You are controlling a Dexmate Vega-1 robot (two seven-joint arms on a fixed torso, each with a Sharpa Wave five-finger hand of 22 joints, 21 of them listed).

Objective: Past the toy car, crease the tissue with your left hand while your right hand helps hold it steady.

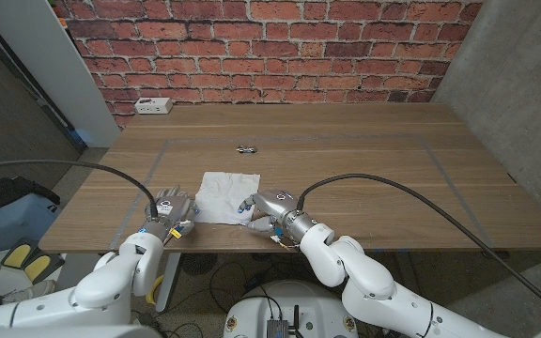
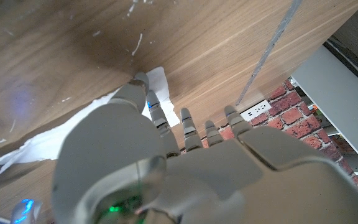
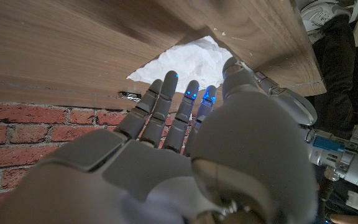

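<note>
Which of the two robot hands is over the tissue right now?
The right hand; its fingers overlap the tissue, while the left hand sits beside it.

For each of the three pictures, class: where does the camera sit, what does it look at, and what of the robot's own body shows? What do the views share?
Head view: from the robot's head, down over the table; both arms, left hand, right hand.
Left wrist view: along the left hand's palm toward the tissue.
Right wrist view: along the right hand's palm toward the tissue and toy car.
Shared: the tissue.
</note>
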